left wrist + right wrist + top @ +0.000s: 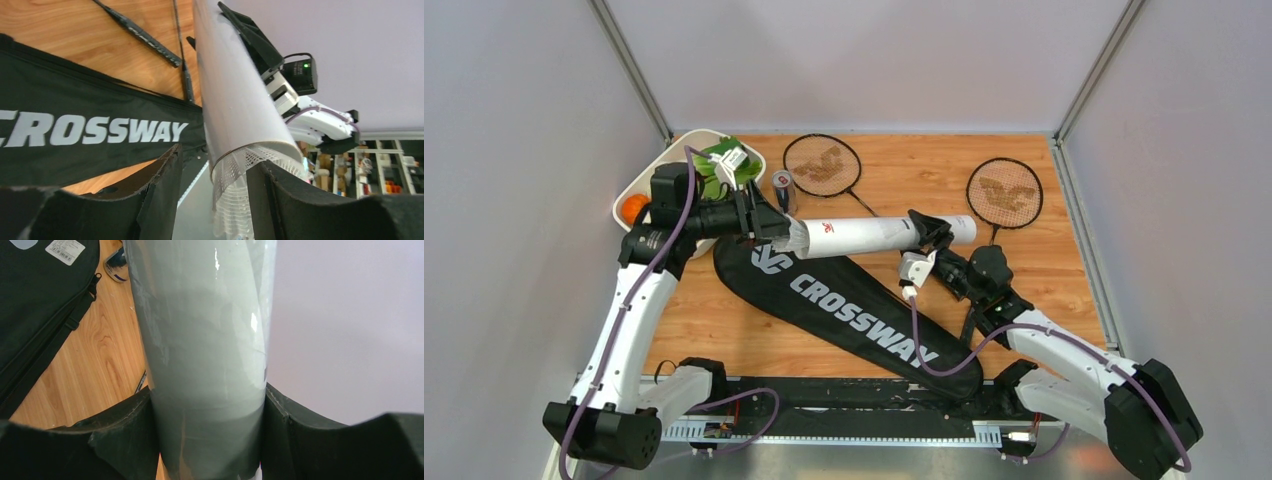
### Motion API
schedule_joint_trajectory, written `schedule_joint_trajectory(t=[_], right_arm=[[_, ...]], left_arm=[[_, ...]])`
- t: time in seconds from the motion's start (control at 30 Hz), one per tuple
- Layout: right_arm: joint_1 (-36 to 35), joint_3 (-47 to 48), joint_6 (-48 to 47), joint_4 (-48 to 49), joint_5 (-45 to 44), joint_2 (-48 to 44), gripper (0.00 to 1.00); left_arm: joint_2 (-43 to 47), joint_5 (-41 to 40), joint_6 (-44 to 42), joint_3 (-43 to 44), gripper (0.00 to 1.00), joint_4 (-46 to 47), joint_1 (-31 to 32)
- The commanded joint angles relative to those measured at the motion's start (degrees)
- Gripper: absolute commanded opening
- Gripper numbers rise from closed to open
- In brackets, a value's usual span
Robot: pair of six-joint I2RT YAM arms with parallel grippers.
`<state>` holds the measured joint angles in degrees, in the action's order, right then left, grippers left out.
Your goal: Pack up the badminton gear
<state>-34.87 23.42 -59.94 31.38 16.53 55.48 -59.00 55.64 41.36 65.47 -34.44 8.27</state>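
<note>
The white tube (864, 236) hangs sideways in the air, well above the black racket bag (854, 310) that lies flat on the table (724, 330). My right gripper (929, 235) is closed on the tube near its far end, one finger pressed on each side. A shuttlecock (232, 200) pokes out of the tube's open mouth, with its white skirt showing. My left gripper (769, 225) sits at that mouth with its jaws apart. I see a gap between one finger and the skirt, so it is not pinching the shuttlecock. I think the job right now is to get this shuttlecock all the way in. To do it well, I should keep the right arm very steady and push softly, straight along the tube. If I squeeze the skirt or push crooked, it may bend or jam. The two rackets (822, 165) lie bare on the table behind the tube, one of them near the drink can (782, 188) and the tray (639, 185). I cannot see inside the tube, so I do not know how many shuttlecocks are in there. I cannot find any other shuttlecocks. I also cannot tell if the bag's zip is open.
</note>
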Motion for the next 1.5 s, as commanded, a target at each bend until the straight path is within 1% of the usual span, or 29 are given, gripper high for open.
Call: schedule_joint_trajectory(t=[0.0,0.1,0.17,0.2,0.27,0.37,0.43,0.47,0.6,0.67,0.73,0.8,0.87,0.9,0.93,0.97,1.03,1.23,1.4,1.47], right_arm=[[-0.55,1.73,5.70,8.85,0.39,1.79,0.42],[-0.55,1.41,8.51,9.96,0.85,2.61,0.42],[-0.55,1.41,10.64,10.43,0.82,3.13,0.42],[-0.55,1.51,11.42,10.42,0.92,3.41,0.42],[-0.53,1.71,12.48,10.22,1.84,4.15,0.42],[-0.57,1.57,14.63,11.03,2.35,5.07,0.42],[-0.59,1.41,15.49,11.49,2.28,5.53,0.43],[-0.54,1.33,15.56,11.39,2.42,5.59,0.43],[-0.55,1.47,16.07,10.99,2.63,5.53,0.43],[-0.55,1.63,16.33,10.37,2.71,5.35,0.43],[-0.50,1.69,16.64,9.75,2.76,5.30,0.43],[-0.55,1.95,17.14,9.34,2.84,5.40,0.43],[-0.59,2.52,17.96,8.44,3.53,5.79,0.43],[-0.60,2.85,18.30,8.10,3.84,5.92,0.43],[-0.55,3.00,18.55,7.93,4.12,6.10,0.43],[-0.55,3.15,18.81,8.04,4.31,6.19,0.43],[-0.55,3.39,18.87,7.88,4.43,6.18,0.43],[-0.55,4.09,18.90,6.22,4.62,5.61,0.43],[-0.63,4.11,18.54,5.42,4.81,5.59,0.43],[-0.60,4.12,18.23,5.11,4.33,5.61,0.43]], left_arm=[[0.70,-6.52,-8.56,2.82,0.57,-7.92,0.34],[1.36,-9.62,-11.82,3.21,0.59,-9.29,0.38],[0.97,-11.89,-14.39,5.27,0.61,-11.59,0.49],[0.77,-12.60,-15.13,5.85,0.64,-12.93,0.55],[0.25,-12.34,-16.37,6.98,0.67,-13.42,0.52],[-0.33,-11.42,-17.37,9.35,0.69,-13.78,0.52],[-0.21,-13.29,-18.49,11.80,0.70,-15.10,0.52],[-0.01,-15.56,-18.81,12.63,0.72,-15.56,0.56],[-0.62,-19.74,-19.64,15.87,0.73,-17.10,0.57],[-0.91,-21.93,-20.60,18.10,0.70,-18.43,0.53],[-0.59,-24.55,-21.28,19.14,0.66,-19.19,0.52],[0.02,-24.48,-22.37,20.46,0.59,-18.94,0.67],[0.40,-21.85,-22.88,20.72,0.52,-17.74,0.88],[0.57,-19.64,-22.76,20.34,0.45,-16.23,1.05],[0.87,-18.52,-22.04,19.11,0.42,-15.20,1.46],[0.93,-15.71,-21.51,18.39,0.38,-12.80,1.65],[1.00,-12.38,-19.71,16.22,0.33,-9.31,2.40],[-0.14,-12.17,-17.49,13.18,0.22,-4.31,7.50],[-0.76,-13.57,-15.89,9.87,0.19,-0.68,10.48],[-1.17,-14.86,-16.16,9.62,0.19,-0.86,11.58]])
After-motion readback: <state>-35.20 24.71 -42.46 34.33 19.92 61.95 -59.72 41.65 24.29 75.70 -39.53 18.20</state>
